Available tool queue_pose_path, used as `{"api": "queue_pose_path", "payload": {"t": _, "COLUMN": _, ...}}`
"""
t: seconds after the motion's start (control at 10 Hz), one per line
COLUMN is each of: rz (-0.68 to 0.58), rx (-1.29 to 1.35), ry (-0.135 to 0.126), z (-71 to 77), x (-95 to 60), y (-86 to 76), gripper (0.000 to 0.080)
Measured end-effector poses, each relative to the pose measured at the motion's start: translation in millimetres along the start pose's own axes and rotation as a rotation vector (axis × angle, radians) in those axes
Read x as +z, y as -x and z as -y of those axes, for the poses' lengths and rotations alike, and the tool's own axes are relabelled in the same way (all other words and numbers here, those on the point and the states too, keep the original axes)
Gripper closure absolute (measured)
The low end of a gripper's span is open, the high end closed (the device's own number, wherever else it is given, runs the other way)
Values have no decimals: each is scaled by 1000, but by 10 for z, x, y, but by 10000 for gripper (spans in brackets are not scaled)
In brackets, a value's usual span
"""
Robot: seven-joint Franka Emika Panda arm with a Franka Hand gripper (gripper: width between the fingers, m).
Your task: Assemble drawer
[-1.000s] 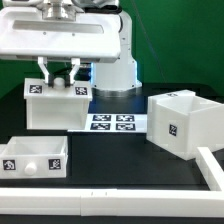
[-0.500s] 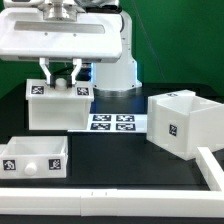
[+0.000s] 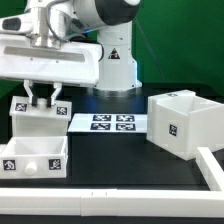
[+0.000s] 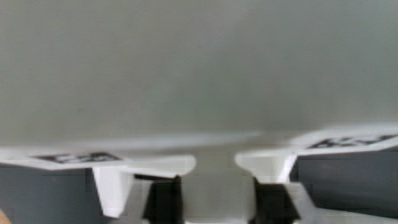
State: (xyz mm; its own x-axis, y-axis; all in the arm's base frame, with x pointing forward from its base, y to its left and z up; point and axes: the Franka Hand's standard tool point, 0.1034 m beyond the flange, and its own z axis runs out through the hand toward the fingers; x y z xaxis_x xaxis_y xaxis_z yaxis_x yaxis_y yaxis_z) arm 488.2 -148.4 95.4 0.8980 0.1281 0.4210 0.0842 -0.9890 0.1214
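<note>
We count one casing (image 3: 183, 124) at the exterior view's right (open side up, tag on its face). Two white tagged trays sit well apart from it at the left: front tray (image 3: 45, 168) with knob (image 3: 32, 166), rear tray (image 3: 40, 125) just behind. The gripper (image 3: 43, 97) pinches the rear tray's knob.

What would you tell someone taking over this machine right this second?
Gripper: shut on the knob of the held box, at the exterior view's left, just behind the knobbed tray.
Large open box: stands at the exterior view's right, apart from the other two.
Done: one part is grasped. Nothing is joined yet, and all three parts are separate.
Left: fit the three parts into one another.
</note>
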Motion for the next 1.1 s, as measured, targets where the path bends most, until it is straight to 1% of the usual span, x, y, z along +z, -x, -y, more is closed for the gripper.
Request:
{"api": "queue_pose_path", "payload": {"t": 0.4, "rz": 0, "rx": 6, "ry": -3, "z": 6, "x": 3, "y": -5, "gripper": 633}}
{"api": "queue_pose_path", "payload": {"t": 0.5, "rz": 0, "rx": 9, "ry": -3, "z": 6, "x": 3, "y": -5, "gripper": 441}}
{"api": "queue_pose_path", "payload": {"t": 0.6, "rz": 0, "rx": 13, "ry": -3, "z": 6, "x": 3, "y": -5, "gripper": 441}}
{"api": "queue_pose_path", "payload": {"t": 0.7, "rz": 0, "rx": 16, "ry": -3, "z": 6, "x": 3, "y": -5, "gripper": 253}}
{"api": "queue_pose_path", "payload": {"t": 0.8, "rz": 0, "rx": 18, "ry": -3, "z": 6, "x": 3, "y": -5, "gripper": 253}}
{"api": "queue_pose_path", "payload": {"t": 0.9, "rz": 0, "rx": 20, "ry": -3, "z": 6, "x": 3, "y": -5, "gripper": 169}}
{"api": "queue_pose_path", "payload": {"t": 1.1, "rz": 0, "rx": 23, "ry": -3, "z": 6, "x": 3, "y": -5, "gripper": 154}}
